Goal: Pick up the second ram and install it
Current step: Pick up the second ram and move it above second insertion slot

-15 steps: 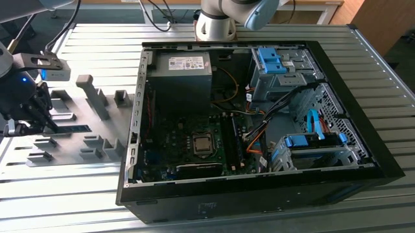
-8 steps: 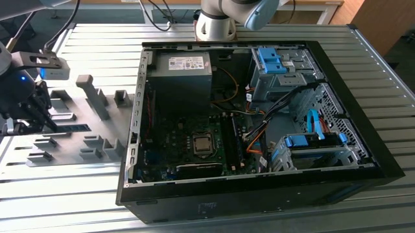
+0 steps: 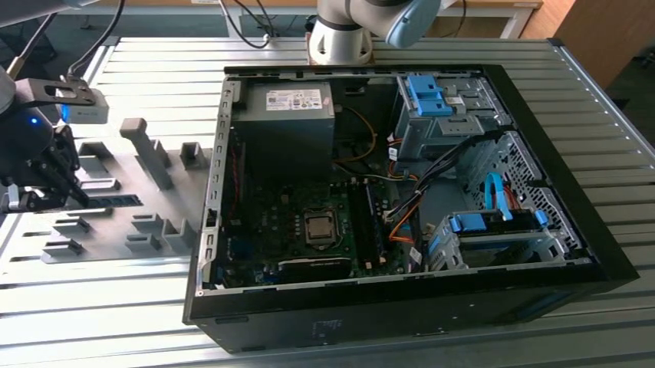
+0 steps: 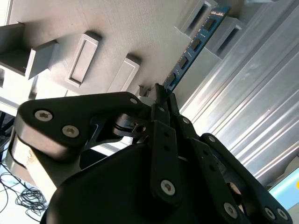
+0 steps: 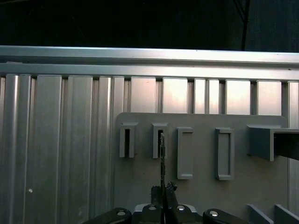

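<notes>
The black gripper [image 4: 162, 94] was seen closed on one end of the long thin green memory stick with black chips [image 4: 194, 44]. The stick was held on edge above the slotted blocks of the grey plastic fixture plate [image 4: 145, 32]. In the exterior view, the stick was found at the exterior view's left above the ribbed metal table [image 3: 103, 307], apart from the open black computer case [image 3: 409, 310], whose motherboard was exposed.

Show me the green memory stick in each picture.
Exterior view: memory stick is held above the grey fixture plate, exterior view's left, at the gripper.
Second wrist view: slanting from the gripper to a slotted block.
First wrist view: edge-on, a thin line from the gripper.
Shared landmark: the fixture plate.
</notes>
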Tool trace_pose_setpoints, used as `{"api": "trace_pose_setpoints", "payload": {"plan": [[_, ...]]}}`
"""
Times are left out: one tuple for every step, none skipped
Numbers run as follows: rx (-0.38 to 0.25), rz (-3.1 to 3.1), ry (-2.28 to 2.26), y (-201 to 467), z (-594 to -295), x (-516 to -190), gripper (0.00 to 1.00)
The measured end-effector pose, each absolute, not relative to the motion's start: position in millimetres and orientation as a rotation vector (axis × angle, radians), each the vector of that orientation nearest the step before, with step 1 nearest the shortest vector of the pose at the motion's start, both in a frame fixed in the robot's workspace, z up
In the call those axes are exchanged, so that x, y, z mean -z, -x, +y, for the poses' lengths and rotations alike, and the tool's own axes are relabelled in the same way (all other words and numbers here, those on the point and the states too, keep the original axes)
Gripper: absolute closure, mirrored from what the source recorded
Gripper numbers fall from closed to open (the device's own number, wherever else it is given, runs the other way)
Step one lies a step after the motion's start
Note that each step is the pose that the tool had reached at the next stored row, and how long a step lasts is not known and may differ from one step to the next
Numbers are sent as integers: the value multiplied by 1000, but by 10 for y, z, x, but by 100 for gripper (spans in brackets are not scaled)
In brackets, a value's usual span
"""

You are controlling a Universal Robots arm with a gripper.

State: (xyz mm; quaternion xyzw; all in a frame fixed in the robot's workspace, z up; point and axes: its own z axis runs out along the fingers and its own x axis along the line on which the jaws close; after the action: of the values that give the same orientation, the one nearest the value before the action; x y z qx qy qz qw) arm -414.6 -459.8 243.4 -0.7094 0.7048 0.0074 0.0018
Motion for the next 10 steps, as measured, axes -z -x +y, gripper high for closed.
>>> {"api": "trace_pose_setpoints", "payload": {"plan": [[-23, 2212, 2226, 4146, -4598, -2439, 86], [-23, 2212, 2226, 4146, -4598, -2443, 86], [-23, 2212, 2226, 4146, -4598, -2447, 86], [-23, 2212, 2226, 4146, -4598, -2451, 86], [-23, 2212, 2226, 4146, -4598, -2456, 86], [-23, 2212, 2226, 4146, -4598, -2460, 86], [-23, 2212, 2226, 4146, -4598, -2465, 86], [-23, 2212, 2226, 4147, -4598, -2468, 86], [-23, 2212, 2226, 4147, -4598, -2474, 86], [-23, 2212, 2226, 4147, -4598, -2479, 86]]}}
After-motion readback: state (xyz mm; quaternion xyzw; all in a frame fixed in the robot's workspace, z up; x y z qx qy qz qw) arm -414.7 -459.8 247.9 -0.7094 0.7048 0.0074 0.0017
